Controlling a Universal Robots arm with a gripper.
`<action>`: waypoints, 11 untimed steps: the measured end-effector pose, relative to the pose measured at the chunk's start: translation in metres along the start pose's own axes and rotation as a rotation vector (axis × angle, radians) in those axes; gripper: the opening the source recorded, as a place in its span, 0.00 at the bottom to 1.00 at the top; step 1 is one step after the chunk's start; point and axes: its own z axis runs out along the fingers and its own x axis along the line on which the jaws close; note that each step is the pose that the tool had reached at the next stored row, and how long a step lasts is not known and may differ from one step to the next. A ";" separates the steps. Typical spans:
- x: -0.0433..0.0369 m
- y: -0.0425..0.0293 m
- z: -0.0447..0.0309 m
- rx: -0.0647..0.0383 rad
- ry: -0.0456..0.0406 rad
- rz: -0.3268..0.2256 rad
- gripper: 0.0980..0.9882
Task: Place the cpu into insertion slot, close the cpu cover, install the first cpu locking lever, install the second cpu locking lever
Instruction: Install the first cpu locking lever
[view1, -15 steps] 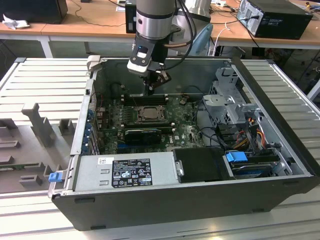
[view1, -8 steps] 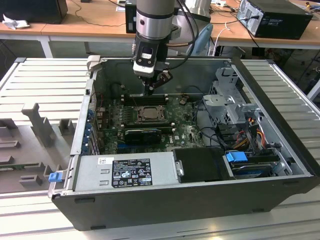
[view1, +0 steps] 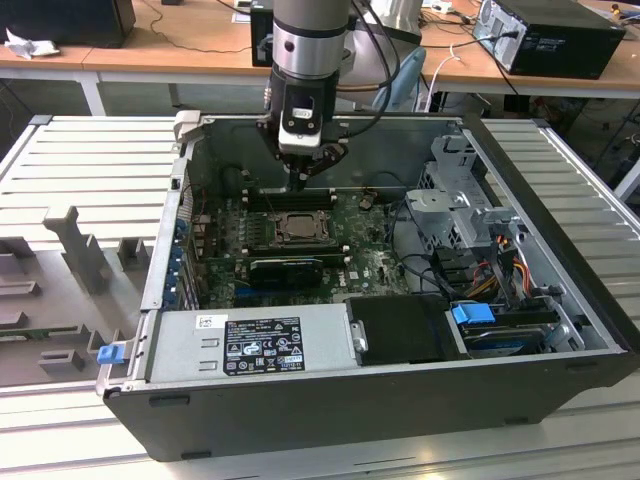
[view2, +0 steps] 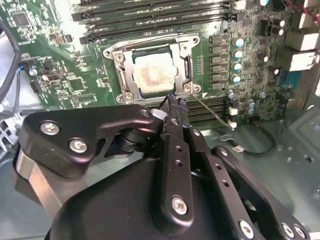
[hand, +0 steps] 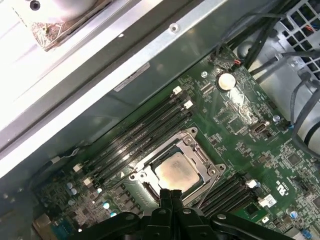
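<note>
Could skid off the thin lever (view2: 212, 113) and gouge the green board (view2: 60, 70), given so slim a wire and so narrow a tip to press it with. Could equally push the lever off-line and bend it, or stop short of its hook and so let the metal cover (view2: 187, 65) spring up off the chip (view2: 154, 74). Might also knock the empty memory slots (view1: 285, 198), packed close at twelve o'clock of the socket (view1: 268, 232) in the exterior view. Risks, too, dragging sideways across the cover and shifting the chip on the pins beneath. Finds the chip lying flat in the socket near the middle of the board, pale face up, with the cover folded down around it and framing it through its window. Judging from the second wrist view, leaves that lever unlatched, slanting away from a corner of the socket. As for pose: shows the arm (view1: 310, 45) hanging straight down from twelve o'clock in the exterior view, wrist upright, with the gripper (view1: 299, 182) at twelve o'clock of the chip, over the socket's far edge and inside the open computer case (view1: 400, 400). Grips nothing: shows the fingertips (view2: 174, 106) pinched tight together in both wrist views, no gap and no part between them, ending just beside the cover's rim. Cannot tell whether touching the rim or poised a little above it.
</note>
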 end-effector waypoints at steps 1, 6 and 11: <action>0.0000 0.0000 0.0000 0.001 0.0002 -0.013 0.01; 0.0005 -0.0004 0.0002 0.003 0.0009 -0.072 0.01; 0.0005 -0.0004 0.0002 0.005 0.0010 -0.134 0.01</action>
